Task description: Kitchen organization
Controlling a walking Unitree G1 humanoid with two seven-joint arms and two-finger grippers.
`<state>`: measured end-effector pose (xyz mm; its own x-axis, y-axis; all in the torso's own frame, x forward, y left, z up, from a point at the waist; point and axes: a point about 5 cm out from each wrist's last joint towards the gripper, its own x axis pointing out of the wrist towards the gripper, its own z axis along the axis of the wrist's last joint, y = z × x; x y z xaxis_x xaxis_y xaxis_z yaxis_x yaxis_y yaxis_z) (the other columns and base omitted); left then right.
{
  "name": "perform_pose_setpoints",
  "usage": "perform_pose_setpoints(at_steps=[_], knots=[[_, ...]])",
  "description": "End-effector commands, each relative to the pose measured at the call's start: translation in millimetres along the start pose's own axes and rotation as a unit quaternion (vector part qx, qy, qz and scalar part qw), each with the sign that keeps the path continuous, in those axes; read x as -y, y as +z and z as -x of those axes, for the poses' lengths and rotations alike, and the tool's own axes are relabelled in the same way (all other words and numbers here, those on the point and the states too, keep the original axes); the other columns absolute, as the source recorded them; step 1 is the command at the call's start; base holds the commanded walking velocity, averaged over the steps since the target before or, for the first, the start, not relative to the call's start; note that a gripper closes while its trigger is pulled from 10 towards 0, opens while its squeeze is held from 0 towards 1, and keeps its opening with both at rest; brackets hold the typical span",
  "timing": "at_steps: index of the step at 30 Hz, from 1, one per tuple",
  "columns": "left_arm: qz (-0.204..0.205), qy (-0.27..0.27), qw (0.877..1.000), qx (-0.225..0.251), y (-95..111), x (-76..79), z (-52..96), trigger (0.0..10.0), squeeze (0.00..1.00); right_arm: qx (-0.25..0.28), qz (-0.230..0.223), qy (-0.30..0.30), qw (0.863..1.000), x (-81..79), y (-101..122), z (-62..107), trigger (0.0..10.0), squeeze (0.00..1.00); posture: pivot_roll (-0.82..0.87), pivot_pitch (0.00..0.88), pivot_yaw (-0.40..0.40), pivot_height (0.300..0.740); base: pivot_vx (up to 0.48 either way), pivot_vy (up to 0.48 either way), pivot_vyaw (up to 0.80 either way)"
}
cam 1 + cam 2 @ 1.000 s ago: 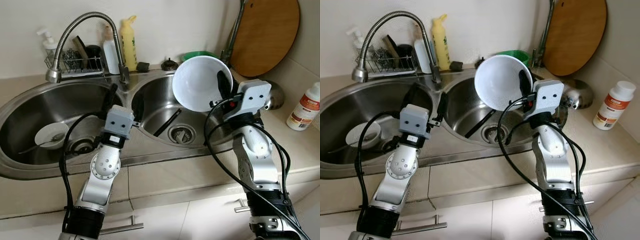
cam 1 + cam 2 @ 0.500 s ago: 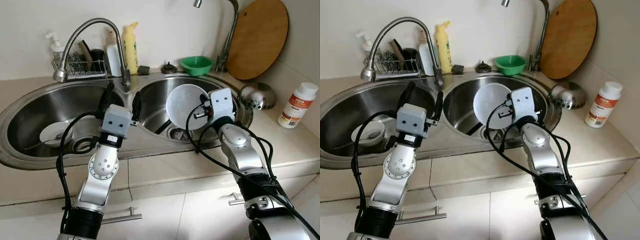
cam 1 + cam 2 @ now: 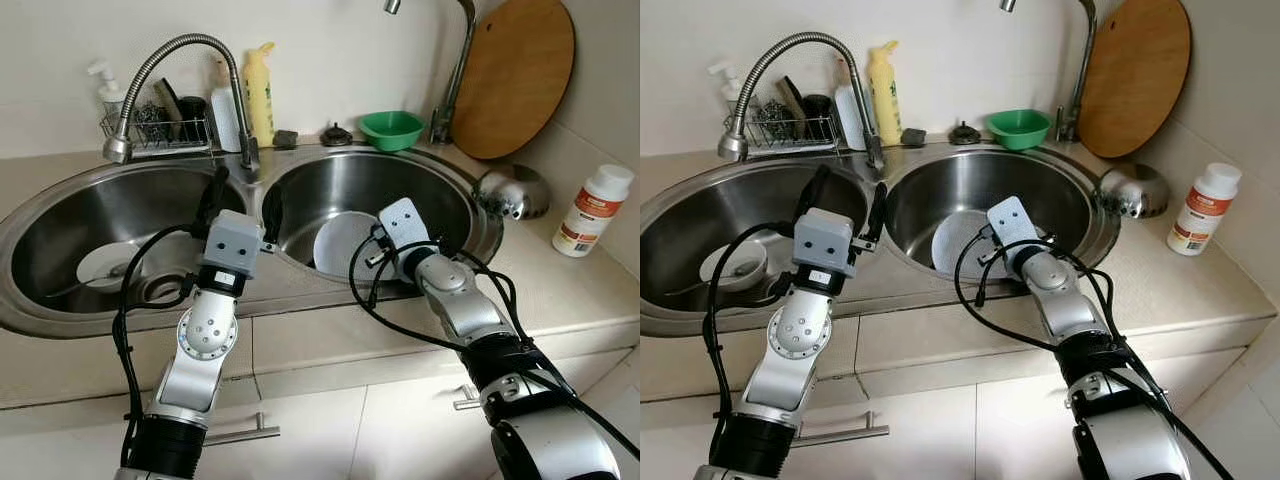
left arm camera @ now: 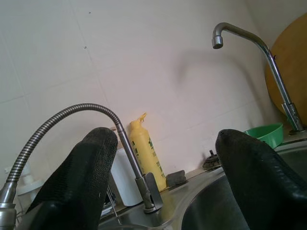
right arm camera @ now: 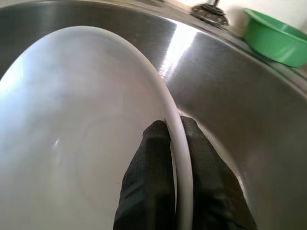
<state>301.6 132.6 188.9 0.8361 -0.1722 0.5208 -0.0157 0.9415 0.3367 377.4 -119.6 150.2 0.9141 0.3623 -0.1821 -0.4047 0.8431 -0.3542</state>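
A big white bowl [image 3: 340, 245] is low inside the right sink basin [image 3: 410, 185], tilted on its side. My right gripper [image 5: 173, 125] is shut on its rim, one finger inside the bowl and one outside. My left gripper [image 3: 243, 195] is open and holds nothing, raised over the ridge between the two basins with its fingers [image 4: 86, 167] pointing up at the wall. A small white bowl [image 3: 105, 265] with a spoon in it lies in the left basin.
A gooseneck faucet [image 3: 170, 60] arches over the left basin in front of a wire rack [image 3: 160, 125] and a yellow bottle [image 3: 258, 90]. A green bowl [image 3: 391, 128], round wooden board [image 3: 520, 75], steel lid [image 3: 515, 190] and white bottle [image 3: 590, 210] stand at the right.
My right gripper has carried the white bowl from chest height down into the right basin. The camera has tilted a little. The left arm has stayed where it was.
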Motion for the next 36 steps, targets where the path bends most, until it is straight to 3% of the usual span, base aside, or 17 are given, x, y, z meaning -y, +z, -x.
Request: perform_pose_setpoints(at_steps=[1,2,3,10,14,17,19,20,21,22,23,24,31,33,34,35,36], knots=[[0.002,-0.007,1.000,-0.005,-0.5,3.3,0.8,10.0,0.00,-0.047,-0.015,0.025,0.998,-13.5,-24.6,3.2,10.0,0.55,0.07,0.000,0.019,0.740,0.000,0.000,0.00],[0.002,-0.007,1.000,-0.005,-0.5,3.3,0.8,10.0,0.00,-0.047,-0.015,0.025,0.998,-13.5,-24.6,3.2,10.0,0.55,0.07,0.000,0.019,0.740,0.000,0.000,0.00],[0.002,-0.007,1.000,-0.006,-0.5,3.5,0.9,10.0,0.00,-0.046,-0.019,0.023,0.998,-13.1,-24.9,3.5,10.0,1.00,0.07,0.000,0.020,0.740,0.000,0.000,0.00],[0.003,-0.010,1.000,-0.009,-2.1,4.2,1.6,10.0,0.00,-0.008,-0.035,-0.010,0.999,-0.6,-16.2,6.4,10.0,1.00,0.06,0.000,0.021,0.740,0.000,0.000,0.00],[0.005,-0.013,1.000,-0.012,-3.4,6.2,2.7,10.0,0.00,0.058,-0.050,-0.036,0.996,9.4,1.5,10.5,10.0,1.00,0.06,0.000,0.021,0.740,0.000,0.000,0.00],[0.005,-0.013,1.000,-0.012,-3.5,6.8,3.0,10.0,0.00,0.068,-0.032,-0.036,0.997,9.7,4.8,12.2,10.0,1.00,0.06,0.000,0.019,0.740,0.000,0.000,0.00],[0.005,-0.014,1.000,-0.013,-3.8,7.3,3.4,10.0,0.00,0.073,0.042,-0.017,0.996,5.3,7.5,15.0,10.0,1.00,0.06,0.000,0.020,0.740,0.000,0.000,0.00],[0.005,-0.014,1.000,-0.013,-3.8,7.3,3.4,10.0,0.00,0.073,0.042,-0.017,0.996,5.3,7.5,15.0,10.0,1.00,0.06,0.000,0.020,0.740,0.000,0.000,0.00],[0.005,-0.014,1.000,-0.014,-4.0,7.4,3.6,10.0,0.00,0.073,0.114,0.002,0.991,1.4,8.9,17.0,10.0,1.00,0.06,0.000,0.020,0.740,0.000,0.000,0.00],[0.005,-0.014,1.000,-0.014,-4.0,7.4,3.6,10.0,0.00,0.073,0.114,0.002,0.991,1.4,8.9,17.0,10.0,1.00,0.06,0.000,0.020,0.740,0.000,0.000,0.00],[0.004,-0.015,1.000,-0.014,-4.3,7.3,3.6,10.0,0.00,0.069,0.209,0.021,0.975,-1.5,8.6,19.0,10.0,1.00,0.05,0.000,0.021,0.740,0.000,0.000,0.00],[0.004,-0.015,1.000,-0.014,-4.4,7.2,3.6,10.0,0.00,0.068,0.228,0.025,0.971,-2.0,8.4,19.5,10.0,1.00,0.05,0.000,0.021,0.740,0.000,0.000,0.00],[0.004,-0.016,1.000,-0.015,-5.3,7.1,3.4,10.0,0.00,0.084,0.189,0.021,0.978,3.5,17.1,23.0,10.0,1.00,0.05,0.000,0.020,0.740,0.000,0.000,0.00],[0.005,-0.015,1.000,-0.015,-5.3,7.3,3.6,10.0,0.00,0.107,0.150,-0.005,0.983,7.5,24.3,23.6,10.0,1.00,0.05,0.000,0.020,0.740,0.000,0.000,0.00],[0.005,-0.015,1.000,-0.015,-5.2,7.4,3.9,10.0,0.00,0.135,0.126,-0.030,0.982,11.6,31.9,24.8,10.0,0.50,0.05,0.000,0.020,0.740,0.000,0.000,0.00],[0.006,-0.015,1.000,-0.015,-5.2,7.5,4.1,10.0,0.00,0.153,0.111,-0.047,0.981,14.6,36.9,25.9,10.0,0.50,0.05,0.000,0.019,0.740,0.000,0.000,0.00],[0.009,-0.014,1.000,-0.014,-4.9,7.3,4.3,10.0,0.00,0.193,0.078,-0.079,0.975,20.6,47.8,30.1,10.0,0.00,0.05,0.000,0.019,0.740,0.000,0.000,0.00]])
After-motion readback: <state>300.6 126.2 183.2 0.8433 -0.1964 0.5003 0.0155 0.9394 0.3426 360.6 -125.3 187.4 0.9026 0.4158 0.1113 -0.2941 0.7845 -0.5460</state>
